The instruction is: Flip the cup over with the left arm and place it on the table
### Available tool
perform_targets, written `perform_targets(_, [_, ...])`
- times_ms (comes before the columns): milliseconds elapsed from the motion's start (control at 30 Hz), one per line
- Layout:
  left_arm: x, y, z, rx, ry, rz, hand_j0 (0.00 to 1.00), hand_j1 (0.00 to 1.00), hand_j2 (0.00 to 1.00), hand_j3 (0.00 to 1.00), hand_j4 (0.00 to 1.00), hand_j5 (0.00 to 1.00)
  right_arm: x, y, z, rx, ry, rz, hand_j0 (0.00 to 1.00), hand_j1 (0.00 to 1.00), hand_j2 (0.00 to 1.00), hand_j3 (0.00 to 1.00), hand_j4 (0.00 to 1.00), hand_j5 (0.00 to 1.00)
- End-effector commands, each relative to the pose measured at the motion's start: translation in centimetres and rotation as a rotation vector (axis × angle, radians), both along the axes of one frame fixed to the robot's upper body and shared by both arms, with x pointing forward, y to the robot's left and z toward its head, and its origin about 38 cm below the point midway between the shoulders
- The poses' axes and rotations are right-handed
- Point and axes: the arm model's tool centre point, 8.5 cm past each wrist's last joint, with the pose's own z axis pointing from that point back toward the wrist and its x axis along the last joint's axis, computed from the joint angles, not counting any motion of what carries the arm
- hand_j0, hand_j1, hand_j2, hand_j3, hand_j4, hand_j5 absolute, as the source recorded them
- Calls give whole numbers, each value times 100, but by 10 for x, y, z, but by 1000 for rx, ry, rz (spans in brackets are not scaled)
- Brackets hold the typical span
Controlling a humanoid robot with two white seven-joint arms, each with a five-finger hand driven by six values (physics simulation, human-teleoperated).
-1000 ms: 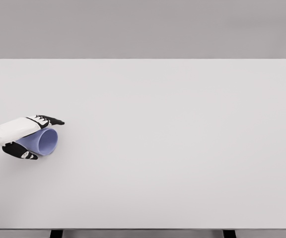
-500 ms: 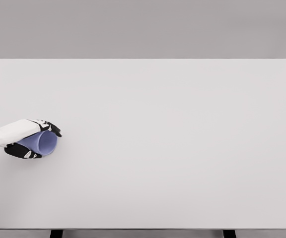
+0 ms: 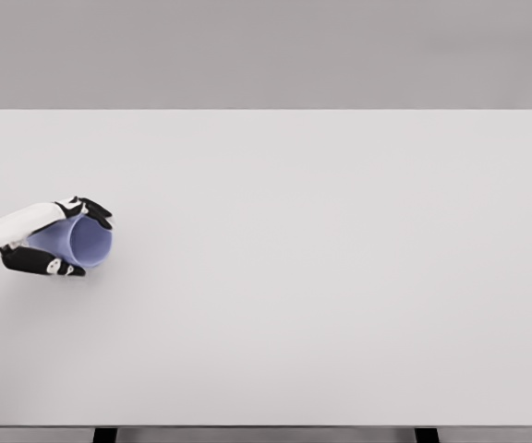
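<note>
- Two dark legs (image 3: 105, 434) show at the bottom edge of the frame, under the front rim of the tabletop (image 3: 321, 277), one at lower left and one at lower right.
- One tabletop, white and wide, fills most of the frame from the bottom edge up to the grey wall (image 3: 266, 51).
- One white arm (image 3: 3, 231) comes in from the left edge, at mid height.
- One robot hand, the left robot hand (image 3: 55, 240), is in view at the left of the frame; its black fingers (image 3: 92, 210) curl over the top of the cup and the thumb lies beneath it, so the hand is clamped on the cup.
- One cup (image 3: 77, 243), pale blue-violet, lies on its side in that grip at the left of the frame, its open mouth turned to the right and toward the camera.
- Whether the cup's lower rim touches the tabletop or sits just above it is hard to tell from this angle.
- One plain grey wall runs across the top of the frame behind the far edge.
</note>
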Motion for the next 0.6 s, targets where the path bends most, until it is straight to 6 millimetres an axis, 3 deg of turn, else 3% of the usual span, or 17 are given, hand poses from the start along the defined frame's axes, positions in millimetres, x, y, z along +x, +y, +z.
perform_targets(0, [-1,4,10,-81,-1,-1,56,56,56,56,56,56,0,0,0,0,0,0,100,100,100,100,100,100])
perform_targets(200, [-9,15,13,-228,158,-78,57,57,57,57,57,57,0,0,0,0,0,0,100,100,100,100,100,100])
perform_targets(400, [2,26,18,-590,228,40,57,57,57,57,57,57,0,0,0,0,-1,0,100,100,100,100,100,100])
perform_targets(467, [6,23,8,-648,283,79,57,57,57,57,57,57,0,0,0,2,0,0,100,100,100,100,100,100])
perform_targets(567, [30,2,-18,-748,377,139,57,57,57,57,57,57,0,0,0,0,0,0,100,100,100,100,100,100])
